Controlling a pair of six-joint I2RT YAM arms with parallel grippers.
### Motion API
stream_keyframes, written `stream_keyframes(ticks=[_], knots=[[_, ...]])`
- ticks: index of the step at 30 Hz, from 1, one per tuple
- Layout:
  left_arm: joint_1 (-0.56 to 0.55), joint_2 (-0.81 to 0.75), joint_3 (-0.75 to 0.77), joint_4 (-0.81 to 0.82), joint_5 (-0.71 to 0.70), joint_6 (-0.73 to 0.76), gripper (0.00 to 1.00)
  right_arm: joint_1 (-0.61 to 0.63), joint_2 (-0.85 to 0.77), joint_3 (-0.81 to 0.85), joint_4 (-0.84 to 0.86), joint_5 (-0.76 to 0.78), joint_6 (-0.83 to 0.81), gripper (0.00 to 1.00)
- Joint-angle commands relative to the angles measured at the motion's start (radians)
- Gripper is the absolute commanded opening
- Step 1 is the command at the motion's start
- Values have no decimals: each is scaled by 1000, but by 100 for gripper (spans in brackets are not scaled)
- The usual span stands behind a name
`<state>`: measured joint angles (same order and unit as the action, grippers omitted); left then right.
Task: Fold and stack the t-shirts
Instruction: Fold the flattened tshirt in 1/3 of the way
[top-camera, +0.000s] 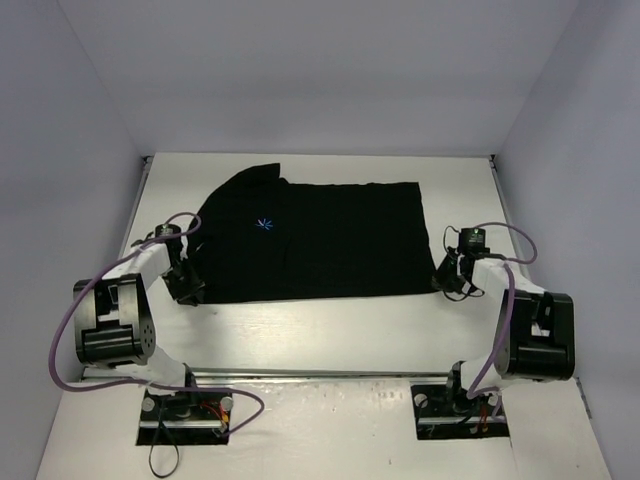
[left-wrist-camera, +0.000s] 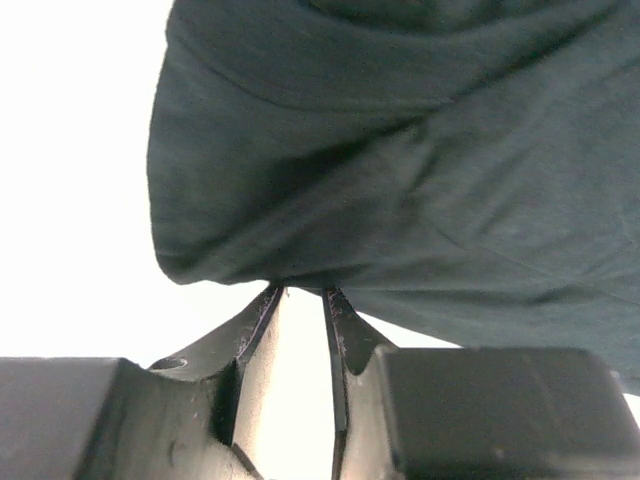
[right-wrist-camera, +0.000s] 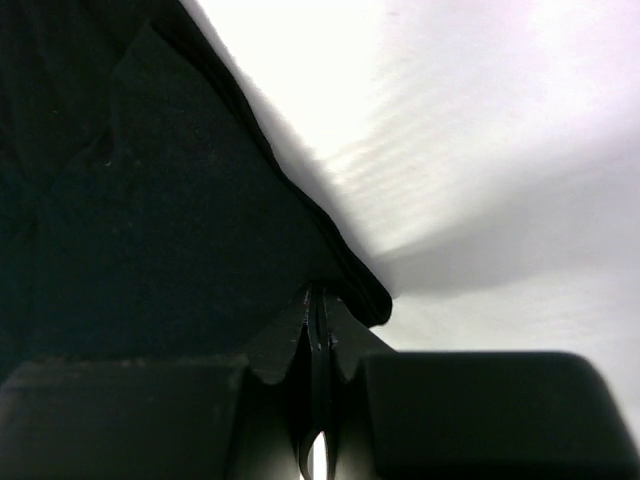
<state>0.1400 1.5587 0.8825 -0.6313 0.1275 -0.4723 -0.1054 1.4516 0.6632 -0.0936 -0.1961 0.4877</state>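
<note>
Arm pose: both arms reach forward from their bases and bend down at the elbow, wrists low over the table (top-camera: 330, 330). Your left end effector (top-camera: 186, 284) sits at the near-left corner of the t-shirt (top-camera: 340, 240). Your right end effector (top-camera: 447, 281) sits at its near-right corner.

Markings: one small light-blue star-like logo (top-camera: 264, 224) on the chest, toward the left end of the cloth. It is too small to read any lettering.

T-shirt: black, lying flat across the middle of the table, with one sleeve pointing to the far left.

Left wrist view: the fingers (left-wrist-camera: 250, 328) stand narrow with a slim gap between them, tips just apart at the hem. Folds in the cloth run in to the tips.

Right wrist view: the fingers (right-wrist-camera: 295, 335) are pressed flat together, tips right at the corner of the hem. You cannot tell from this view whether cloth is caught between them.
</note>
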Motion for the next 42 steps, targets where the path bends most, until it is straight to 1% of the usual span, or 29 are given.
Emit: stream_keyframes(ticks=[1,2,4,5,7,8,9,10,13,15,18,22,25,27,30,32,34,37,40,42], knots=[[0,-95,39,-33,22,-17,21,51,-99,62,-112,159,-56,8],[-32,-114,66,-44,20,-21,25,92,-111,101,-118,184,-65,13],[-106,-152,132,-75,-15,-27,32,186,-114,169,-125,231,-83,27],[-142,-159,182,-87,-47,-26,35,221,-100,194,-125,237,-93,34],[-243,-145,261,-87,-87,-29,43,264,-45,260,-123,253,-121,45],[-268,-125,288,-83,-114,-30,44,287,-17,282,-123,259,-131,51],[-302,-92,323,-82,-126,-19,45,298,21,307,-123,273,-142,52],[-319,-69,341,-72,-174,-8,45,309,65,320,-116,275,-148,57],[-361,79,406,0,-225,40,46,324,173,375,-93,282,-169,63],[-364,188,438,31,-235,54,46,328,246,395,-64,287,-175,65],[-365,299,485,55,-236,60,46,332,311,414,-25,297,-180,65],[-367,356,460,59,-229,26,46,341,357,397,-9,321,-178,65],[-374,325,373,52,-238,-7,46,345,334,316,-23,332,-137,65],[-373,273,271,45,-237,-48,46,344,306,252,-43,332,-98,65],[-376,173,112,47,-211,-97,46,346,220,129,-81,311,-37,65],[-380,101,57,38,-190,-104,46,351,150,68,-112,307,-13,65],[-378,44,12,15,-189,-114,46,354,86,46,-135,300,6,65],[-378,-34,3,-50,-158,-113,46,373,-35,54,-221,319,46,65],[-375,-115,53,-93,-138,-87,47,387,-67,137,-258,344,36,65],[-359,-142,187,-111,-135,-49,49,385,-76,210,-265,361,3,65]])
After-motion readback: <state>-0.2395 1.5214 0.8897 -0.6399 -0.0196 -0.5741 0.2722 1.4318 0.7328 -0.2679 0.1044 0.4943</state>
